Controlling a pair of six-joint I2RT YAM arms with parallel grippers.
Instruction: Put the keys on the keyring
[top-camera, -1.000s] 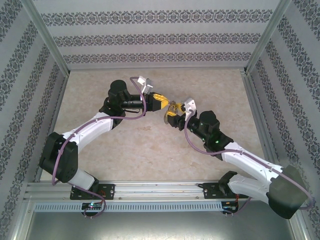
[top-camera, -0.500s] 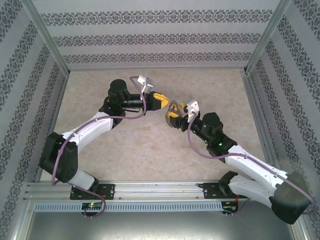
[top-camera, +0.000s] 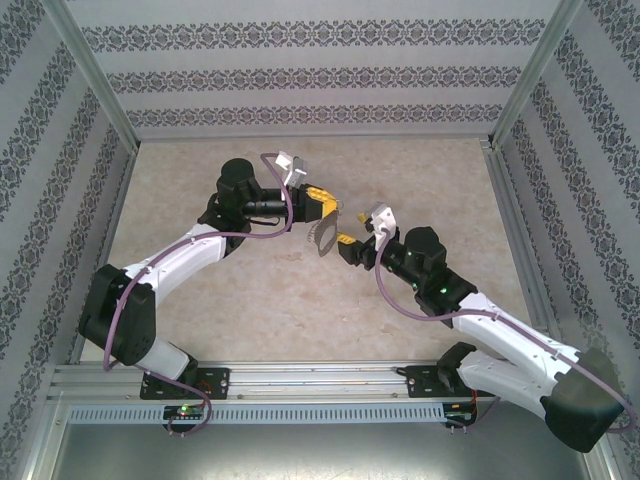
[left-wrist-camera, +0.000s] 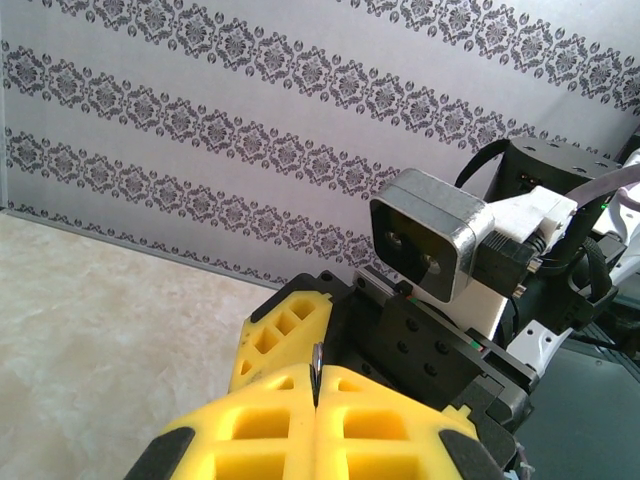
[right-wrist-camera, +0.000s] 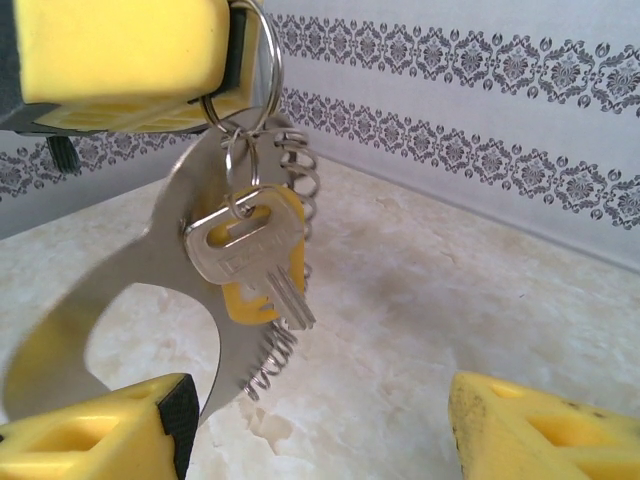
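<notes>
From above: my left gripper (top-camera: 326, 207) is clamped shut on the keyring (top-camera: 325, 238), which dangles just below its fingertips, off the bench (top-camera: 300, 300). My right gripper (top-camera: 348, 246) faces it from close beside, jaws apart and empty.

Left wrist: the left gripper's (left-wrist-camera: 315, 395) yellow fingers meet on a thin metal edge of the keyring (left-wrist-camera: 316, 365). The right arm's wrist camera (left-wrist-camera: 430, 235) sits just beyond.

Right wrist: the keyring (right-wrist-camera: 150, 250) hangs from the left gripper (right-wrist-camera: 130, 50), above and ahead of my open right gripper (right-wrist-camera: 320, 410). The keys (right-wrist-camera: 255, 262) hang on a small ring against it, with the coiled fringe behind.

The threading looks done, so what counts is a clean exit. I should clamp firmly with the left and back the right straight away, jaws wide, snagging neither keys nor fringe.
</notes>
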